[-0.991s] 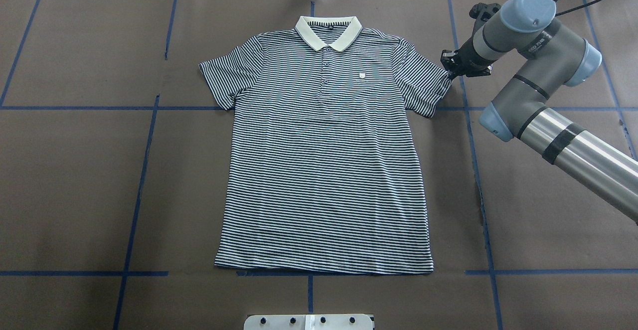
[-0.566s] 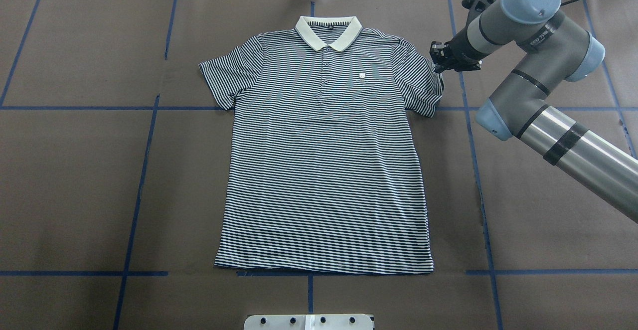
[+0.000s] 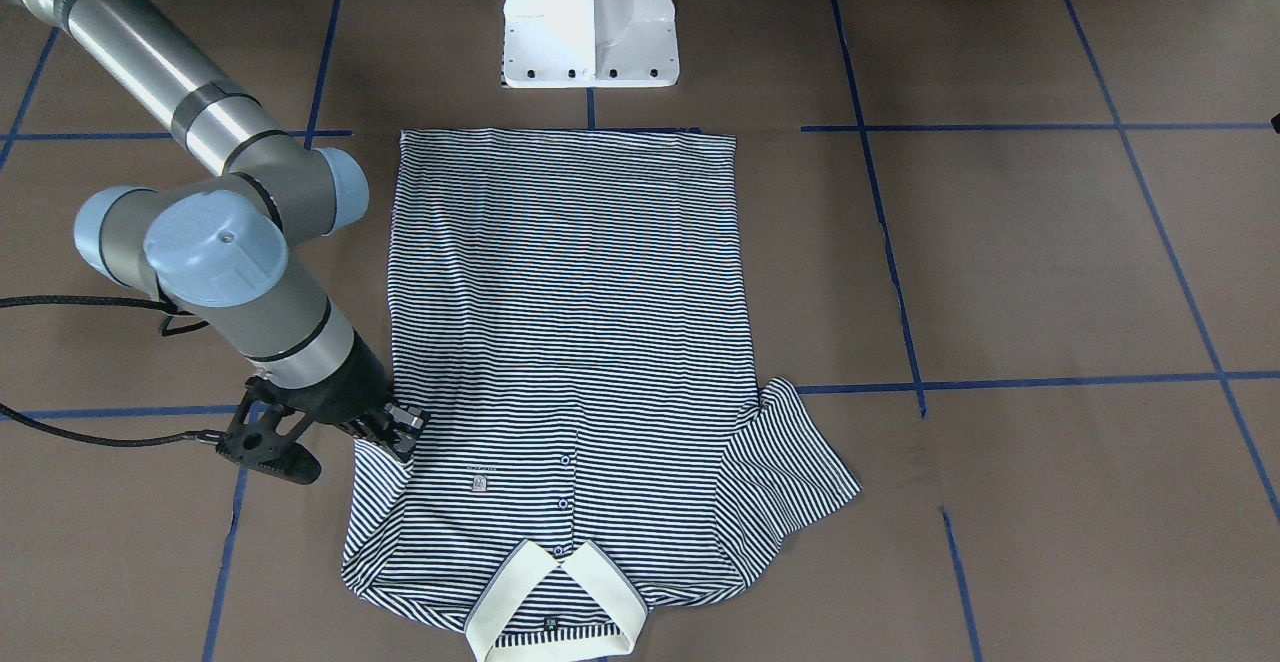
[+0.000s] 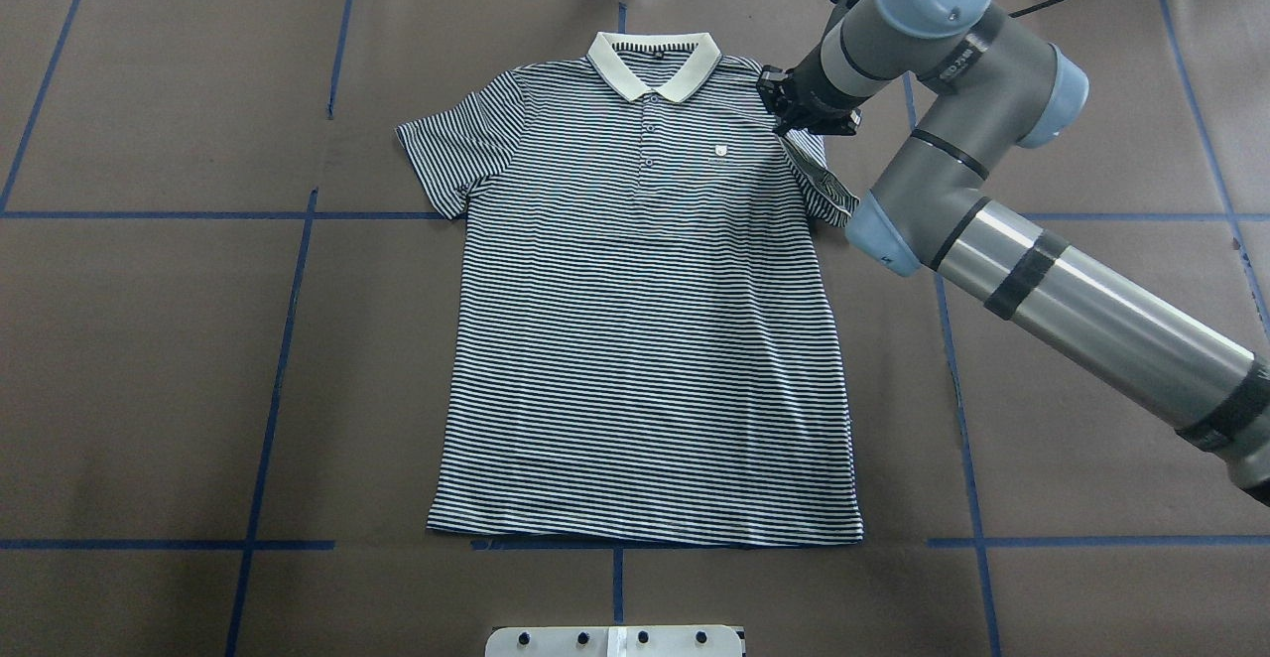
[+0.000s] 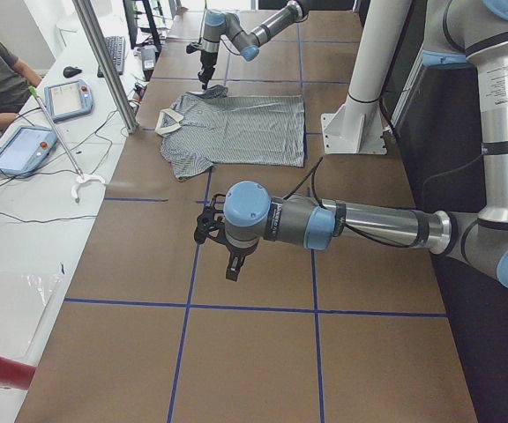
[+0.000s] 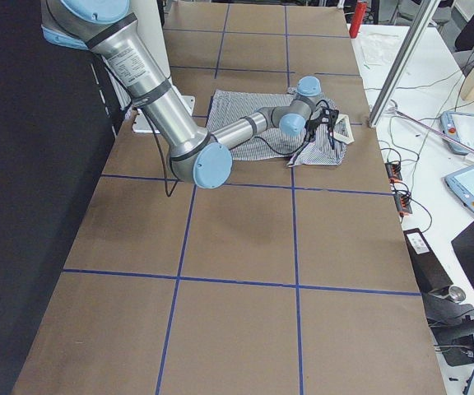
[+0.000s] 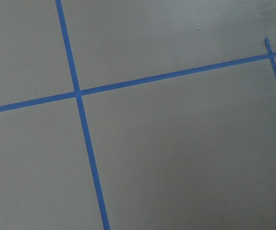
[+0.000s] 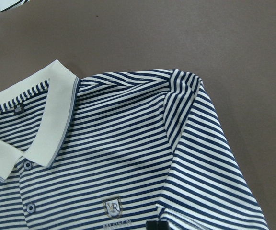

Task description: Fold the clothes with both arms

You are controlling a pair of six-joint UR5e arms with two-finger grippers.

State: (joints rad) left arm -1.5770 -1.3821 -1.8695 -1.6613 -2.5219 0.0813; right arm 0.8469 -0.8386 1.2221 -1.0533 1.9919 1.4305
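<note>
The shirt [image 4: 645,339] lay flat on the worktop [image 4: 149,339], one sleeve [image 4: 822,183] pinched and drawn inward by the right hand [image 4: 791,127], while the left hand's [image 5: 233,270] grip, well apart from the shirt, could not be told.

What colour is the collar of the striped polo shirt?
Plain cream. The collar shows best in the right wrist-mounted view.

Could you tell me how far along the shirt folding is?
Done: the polo shirt lies flat, front up. In hand: the right gripper holds its side's sleeve pulled in toward the shoulder. Remaining: the other sleeve and all body folds; the left gripper hangs away from the shirt.
</note>
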